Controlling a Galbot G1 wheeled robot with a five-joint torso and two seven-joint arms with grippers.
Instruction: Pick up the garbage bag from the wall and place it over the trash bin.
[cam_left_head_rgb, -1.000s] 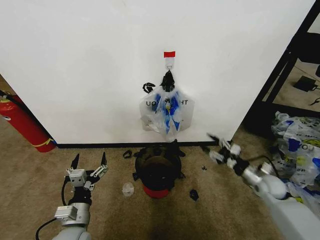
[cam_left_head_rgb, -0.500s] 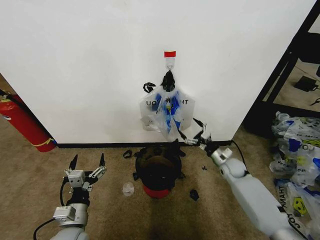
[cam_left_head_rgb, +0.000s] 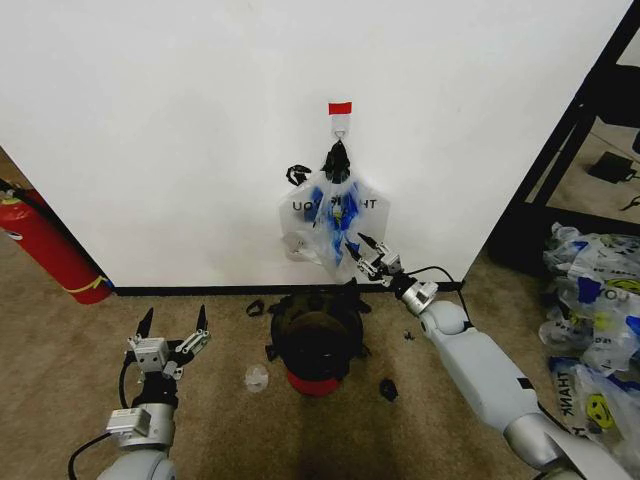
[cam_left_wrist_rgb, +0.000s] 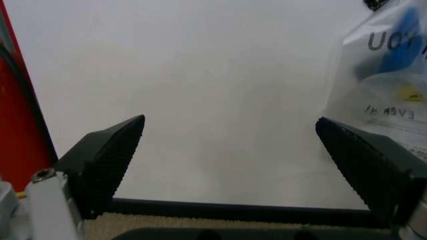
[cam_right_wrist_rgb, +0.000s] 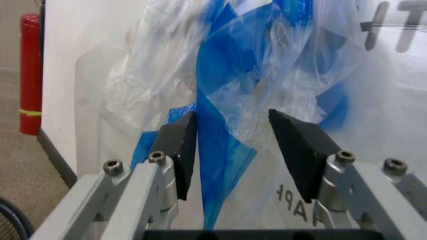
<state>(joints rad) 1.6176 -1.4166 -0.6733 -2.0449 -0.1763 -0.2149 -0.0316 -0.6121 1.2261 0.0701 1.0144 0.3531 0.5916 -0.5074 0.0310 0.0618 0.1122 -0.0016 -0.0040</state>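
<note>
Now the reach for the garbage bag (cam_left_head_rgb: 334, 225) is under way: it hangs from the hook (cam_left_head_rgb: 340, 124) on the wall (cam_left_head_rgb: 160, 130), above the trash bin (cam_left_head_rgb: 315, 340). The right gripper (cam_left_head_rgb: 367, 258), fingers spread, straddles the bag's blue lower folds without pinching, so closing seems next. The left gripper (cam_left_head_rgb: 172, 325) waits open, near left.

Even, soft indoor light; faint shadows; blurred close-up wrist views.

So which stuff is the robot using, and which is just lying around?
Using: the garbage bag hanging on the wall, the trash bin below it, the open right gripper at the bag.

Lying around: the fire extinguisher, the pile of bags, the idle left gripper.
</note>
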